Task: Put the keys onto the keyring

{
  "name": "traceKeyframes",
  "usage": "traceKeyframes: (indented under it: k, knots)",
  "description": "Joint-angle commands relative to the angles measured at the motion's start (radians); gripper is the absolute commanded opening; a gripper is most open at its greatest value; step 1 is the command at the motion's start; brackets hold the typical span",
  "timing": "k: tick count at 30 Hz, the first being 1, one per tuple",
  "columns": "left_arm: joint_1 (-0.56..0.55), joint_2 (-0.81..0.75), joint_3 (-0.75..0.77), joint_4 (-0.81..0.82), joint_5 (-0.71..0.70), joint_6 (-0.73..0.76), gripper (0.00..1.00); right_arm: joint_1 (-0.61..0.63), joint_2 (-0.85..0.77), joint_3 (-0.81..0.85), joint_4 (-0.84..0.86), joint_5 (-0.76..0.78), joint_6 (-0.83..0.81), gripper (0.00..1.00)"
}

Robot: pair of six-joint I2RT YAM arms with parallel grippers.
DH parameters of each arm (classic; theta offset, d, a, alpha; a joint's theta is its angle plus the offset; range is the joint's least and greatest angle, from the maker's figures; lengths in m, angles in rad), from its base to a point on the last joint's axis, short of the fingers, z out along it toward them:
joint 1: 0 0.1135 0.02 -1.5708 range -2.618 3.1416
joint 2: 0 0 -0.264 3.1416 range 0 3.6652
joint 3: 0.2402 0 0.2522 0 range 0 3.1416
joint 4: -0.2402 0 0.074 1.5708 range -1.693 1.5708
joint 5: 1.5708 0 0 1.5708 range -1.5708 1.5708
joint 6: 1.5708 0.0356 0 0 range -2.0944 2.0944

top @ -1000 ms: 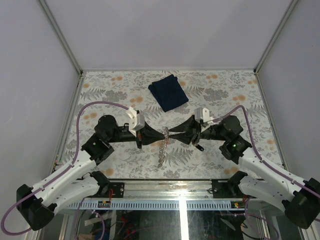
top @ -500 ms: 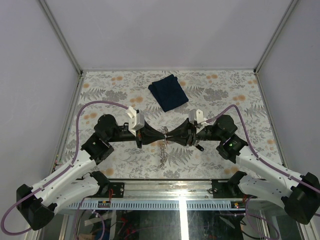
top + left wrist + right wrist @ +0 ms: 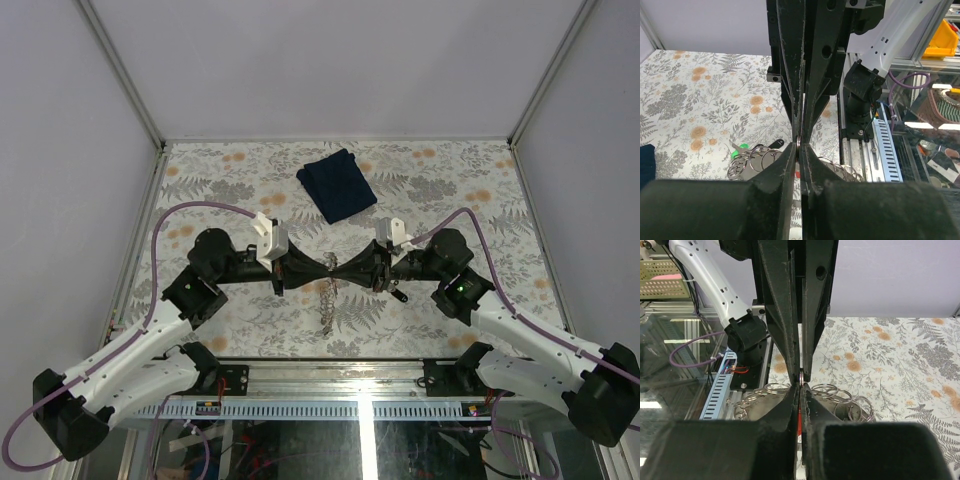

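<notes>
Both arms reached inward over the fern-printed table (image 3: 230, 180), tips nose to nose at mid-table. The left gripper (image 3: 326, 268) was just opening, a slight gap between its jaws, and the upper end of the keyring (image 3: 325, 305) was caught at its tip. The silvery chain hung from there and trailed toward the near edge. The right gripper (image 3: 342, 268) was fully closed, tip touching the left's. A small ring (image 3: 801, 375) sat exactly where the two tips met; which pincer held it could not be told. In the left wrist view, the opposing fingers ran down the middle and its own fingers filled the bottom, hiding most of the bunch. A green-headed key (image 3: 741, 148) and a black-headed key (image 3: 773, 144) showed just left of the fingers, among loose wire loops. In the right wrist view, more loops (image 3: 826, 388) lay to either side of the tips, partly covered by the fingers. A dark blue folded cloth (image 3: 337, 186) lay farther back, well apart from the grippers. A purple cable (image 3: 200, 207) arched over the left arm.
</notes>
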Motion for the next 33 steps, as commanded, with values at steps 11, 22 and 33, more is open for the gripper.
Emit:
traceKeyframes:
  k: [11, 22, 33]
  knots:
    - [0.007, -0.167, -0.031, 0.11, -0.086, 0.016, 0.48, 0.012, -0.092, 0.109, -0.156, 0.074, -0.169, 0.0]
    - [0.006, -0.22, -0.008, -0.057, -0.231, 0.217, 0.47, 0.013, -0.081, 0.24, -0.302, -0.01, -0.207, 0.0]
    - [0.006, -0.23, 0.014, -0.136, -0.184, 0.388, 0.61, 0.012, -0.043, 0.276, -0.278, -0.039, -0.199, 0.0]
